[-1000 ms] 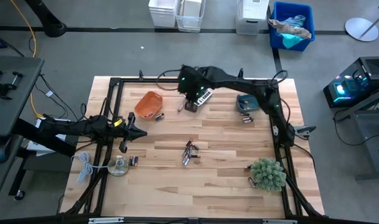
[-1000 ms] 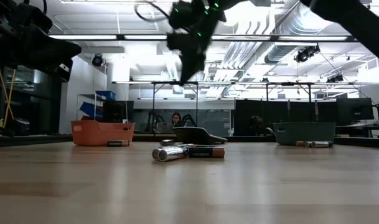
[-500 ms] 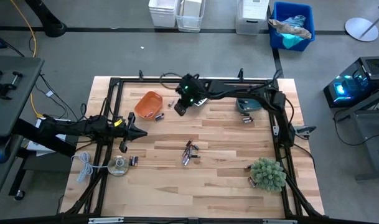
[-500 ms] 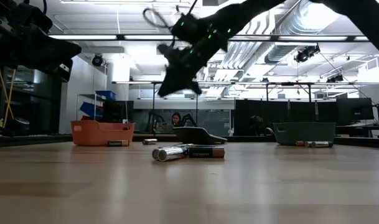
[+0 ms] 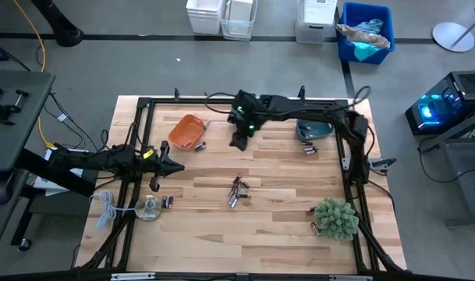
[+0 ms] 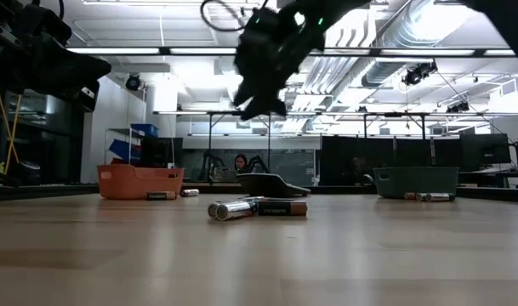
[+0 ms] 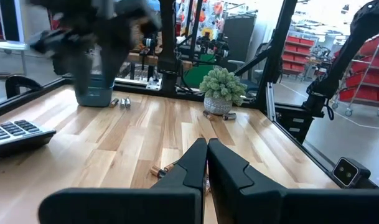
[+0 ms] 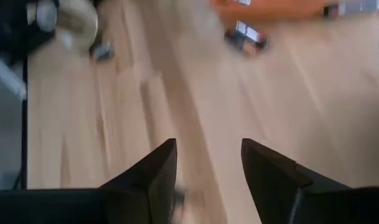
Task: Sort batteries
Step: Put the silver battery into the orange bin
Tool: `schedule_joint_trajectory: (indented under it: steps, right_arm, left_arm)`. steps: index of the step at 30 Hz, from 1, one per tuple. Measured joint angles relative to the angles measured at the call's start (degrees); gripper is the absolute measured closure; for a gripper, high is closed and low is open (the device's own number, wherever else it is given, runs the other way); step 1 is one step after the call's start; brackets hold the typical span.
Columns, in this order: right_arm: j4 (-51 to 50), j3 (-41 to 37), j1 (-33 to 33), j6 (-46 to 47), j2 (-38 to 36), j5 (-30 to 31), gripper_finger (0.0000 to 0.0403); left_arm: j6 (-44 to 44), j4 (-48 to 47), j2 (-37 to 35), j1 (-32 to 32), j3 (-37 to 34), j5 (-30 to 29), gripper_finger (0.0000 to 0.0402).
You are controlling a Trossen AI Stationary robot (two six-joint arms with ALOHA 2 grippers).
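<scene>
right gripper point(image 5: 238, 144) fingers apart above table point(image 5: 284, 234), batteries point(image 5: 236, 191) mid-table

You get bright, even ceiling light with soft shadows on the table point(image 5: 284, 234), while the right wrist view smears with motion blur toward 12 o'clock.

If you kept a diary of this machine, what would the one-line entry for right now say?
right gripper: open, empty, above table between orange bowl and teal bowl | left gripper: shut, waiting at left | batteries: loose mid-table
</scene>
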Motion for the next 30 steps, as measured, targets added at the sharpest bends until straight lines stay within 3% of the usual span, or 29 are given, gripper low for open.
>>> schedule_joint_trajectory:
  steps: [7,10,13,15,17,19,23,27,30]
  right_arm:
    - [-12.9,0.0,3.1,-0.8,-14.5,4.1,0.0227]
    - [-19.5,-0.3,6.0,2.3,-21.3,15.4,0.0226]
    - [-24.8,-3.4,9.3,9.4,-28.5,26.4,0.0226]
    - [-25.6,-8.1,11.2,16.5,-33.6,30.0,0.0226]
    - [-25.5,-15.0,13.4,24.6,-39.3,32.3,0.0226]
    - [-24.8,-22.5,15.2,32.3,-44.3,35.0,0.0226]
    - [-23.3,-35.4,15.2,42.4,-51.6,37.3,0.0226]
    - [-21.2,-43.6,11.0,35.7,-53.4,34.5,0.0226]
    - [-19.0,-48.4,7.8,24.8,-51.4,32.0,0.0226]
  left_arm:
    - [0.0,0.0,0.0,0.0,0.0,0.0,0.0396]
    - [-1.2,1.1,0.0,0.0,0.0,-0.7,0.0396]
    - [-9.1,6.2,0.0,0.0,0.0,-1.2,0.0396]
    - [-11.7,11.9,0.5,0.0,-0.1,-6.3,0.0397]
    - [-12.6,20.0,2.9,0.5,-0.1,-16.0,0.0397]
    - [-12.8,25.8,7.1,1.8,0.5,-19.0,0.0397]
    - [-13.0,26.0,22.3,5.4,6.8,-12.3,0.0397]
    - [-6.9,16.4,41.5,10.4,19.7,-2.7,0.0397]
    - [-4.8,3.3,53.5,14.9,30.4,-2.9,0.0395]
